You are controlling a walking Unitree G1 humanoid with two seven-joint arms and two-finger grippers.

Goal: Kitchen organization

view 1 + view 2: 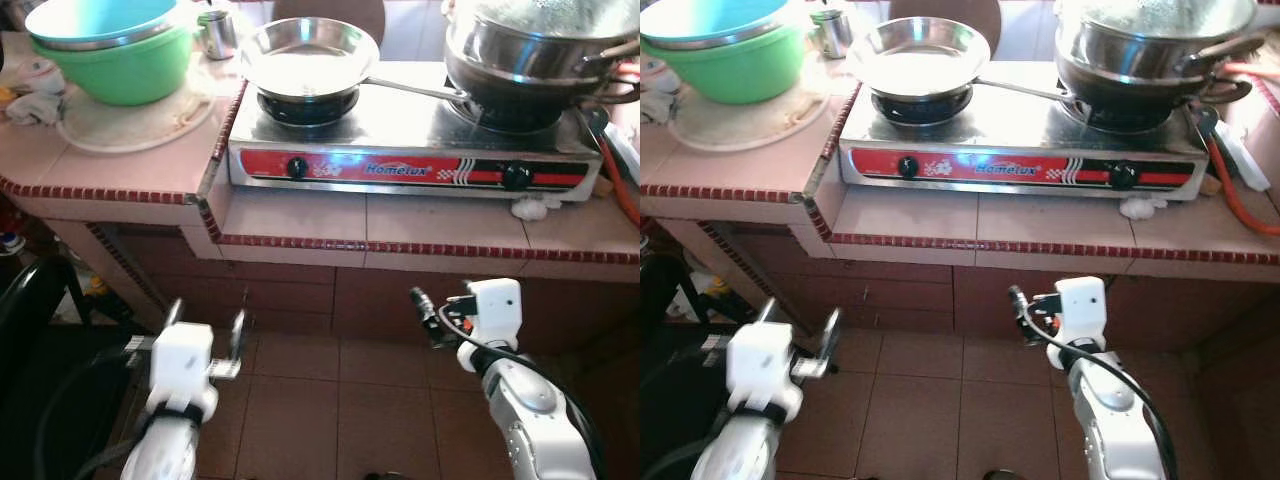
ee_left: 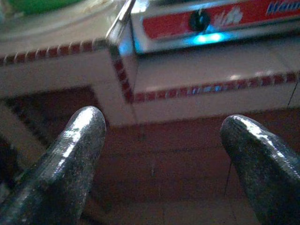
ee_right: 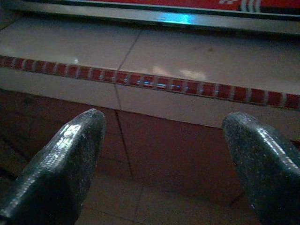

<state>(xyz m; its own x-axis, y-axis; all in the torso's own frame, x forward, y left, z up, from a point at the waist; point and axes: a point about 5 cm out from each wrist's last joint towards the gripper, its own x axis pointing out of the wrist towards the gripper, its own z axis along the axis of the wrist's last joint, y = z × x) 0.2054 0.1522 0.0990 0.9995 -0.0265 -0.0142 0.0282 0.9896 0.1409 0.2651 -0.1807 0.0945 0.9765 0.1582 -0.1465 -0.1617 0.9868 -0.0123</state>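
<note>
Pink tiled tabletop [image 1: 440, 225], edged with a row of small red tiles; stepped, its left section higher than the section bearing the stove.

Two-burner stainless steel stove [image 1: 400, 140] with a red front panel and two black knobs; stands on the lower section of the tabletop, against the step.

Large steel pot [image 1: 535, 45] seated in a dark wok-like pan on the right burner; partly cut off by the frame edge.

Green plastic basin [image 1: 125, 65] holding a blue basin [image 1: 95, 18] nested inside; rests on a round pale mat [image 1: 135, 120] on the higher section of the tabletop, left of the stove.

Shallow silver frying pan [image 1: 308, 58] on the left burner, its long handle reaching right toward the pot.

Small steel cup [image 1: 217, 32] behind the basin and the pan, at the back of the tabletop.

White crumpled cloth [image 1: 30, 105] at the far left of the tabletop, just beside the mat.

Left gripper [image 2: 161, 140], held low before the tabletop's front, below the step; fingers [image 2: 77, 140] spread wide, holding nothing.

Right gripper [image 3: 161, 140], held low below the stove's front edge; fingers [image 3: 65, 150] spread wide, holding nothing.

Brown tiled floor [image 1: 330, 400] beneath both arms.
</note>
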